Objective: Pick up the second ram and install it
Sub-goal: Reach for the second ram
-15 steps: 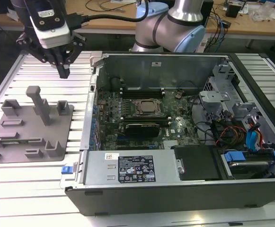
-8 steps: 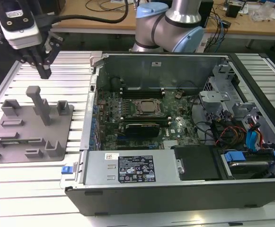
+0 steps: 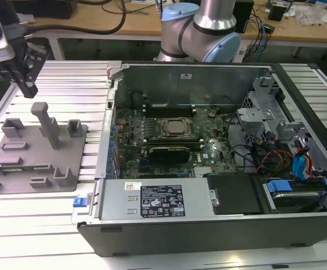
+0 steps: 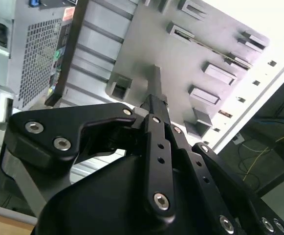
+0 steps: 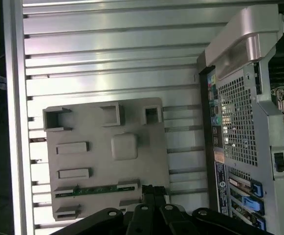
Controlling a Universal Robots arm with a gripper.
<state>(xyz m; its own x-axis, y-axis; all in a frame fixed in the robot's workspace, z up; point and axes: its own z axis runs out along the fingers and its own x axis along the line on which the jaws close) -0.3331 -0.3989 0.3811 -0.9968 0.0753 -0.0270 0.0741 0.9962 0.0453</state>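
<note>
I see the second ram (image 5: 90,189) slotted in the grey holder tray (image 5: 132,117), well below my gripper (image 5: 154,191), which looks clenched on nothing, and I judge the stick light, stiff and fragile, best pinched gently mid-length across its 2 faces.

Nothing legible anywhere. Black label (image 3: 162,201) with white print on the power supply (image 3: 118,203), too small to make out. Small white sticker (image 3: 132,185) beside it, another white sticker (image 3: 184,76) on the computer case (image 3: 219,79) wall, likewise unreadable.

tray (image 5: 132,171): matt grey plastic | table (image 5: 107,63): ribbed metal (shiny) | hand (image 5: 149,191): matt black
</note>
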